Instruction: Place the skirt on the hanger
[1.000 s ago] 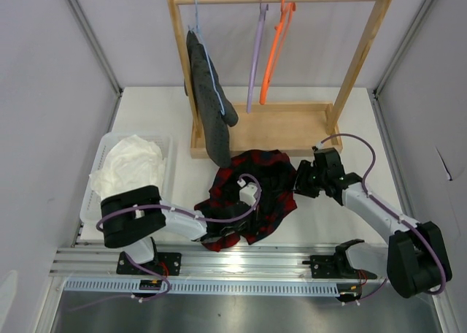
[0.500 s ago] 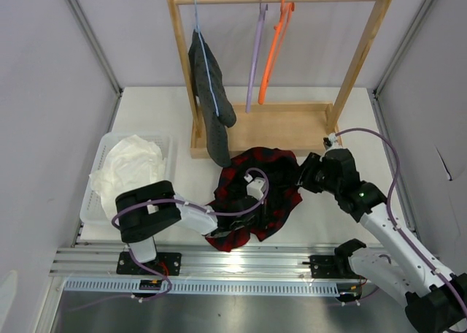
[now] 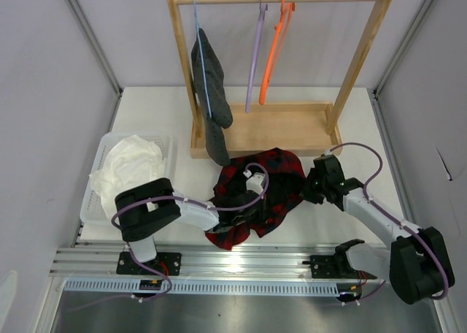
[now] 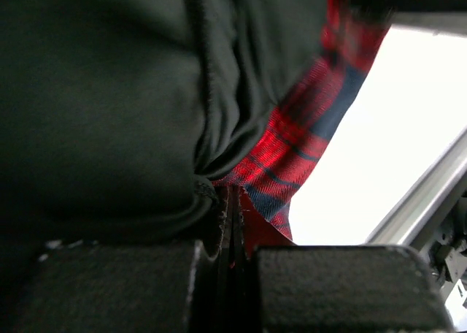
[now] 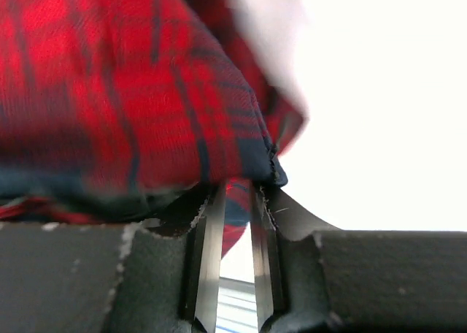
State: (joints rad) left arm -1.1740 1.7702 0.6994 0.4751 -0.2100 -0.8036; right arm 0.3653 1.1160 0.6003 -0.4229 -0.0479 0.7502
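The red-and-black plaid skirt lies bunched on the white table, in front of the wooden rack. My left gripper is shut on the skirt's fabric near its middle; the left wrist view shows plaid and dark lining pinched between the closed jaws. My right gripper is closing on the skirt's right edge; the right wrist view shows the plaid hem at the jaw tips. The lilac hanger hangs from the rack's rail, empty.
The wooden rack also holds a light blue hanger with a dark grey dotted garment and an orange hanger. A white basket with white cloth stands at the left. A metal rail runs along the near edge.
The right arm swung up and then came back down, ending slightly right of where it began, now closing on the skirt's right edge. The skirt spread slightly rightward. The grey garment swung on its hanger.
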